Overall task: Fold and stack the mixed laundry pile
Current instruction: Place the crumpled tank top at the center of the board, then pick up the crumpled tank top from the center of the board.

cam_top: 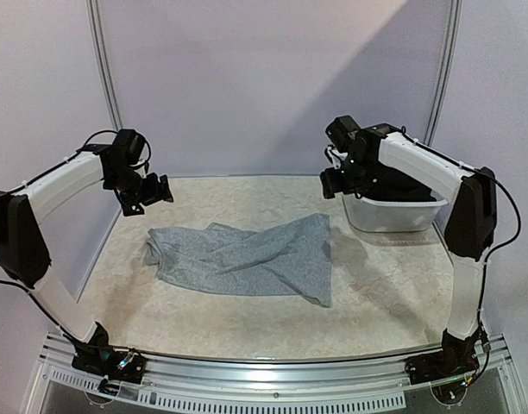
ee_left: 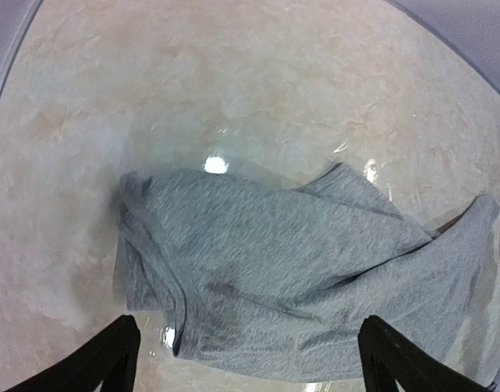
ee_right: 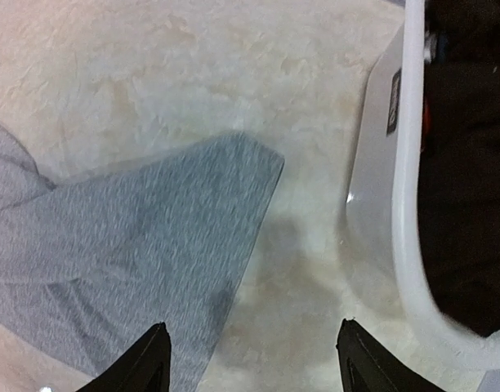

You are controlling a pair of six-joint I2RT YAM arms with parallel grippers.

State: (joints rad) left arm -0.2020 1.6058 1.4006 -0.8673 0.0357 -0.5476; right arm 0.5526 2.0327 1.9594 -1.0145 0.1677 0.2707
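We see the left gripper (cam_top: 154, 191) and right gripper (cam_top: 331, 183) hanging spread wide and empty above the table (cam_top: 376, 302). The grey top (cam_top: 247, 259) lies rumpled mid-table. One corner is near the white basket (cam_top: 393, 216), which holds dark clothes (cam_top: 402, 185). Its long axis runs left to right.

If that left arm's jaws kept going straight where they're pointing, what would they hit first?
Most likely the grey top, lying crumpled on the table: it fills the left wrist view ahead of the open jaws, though depth is unclear.
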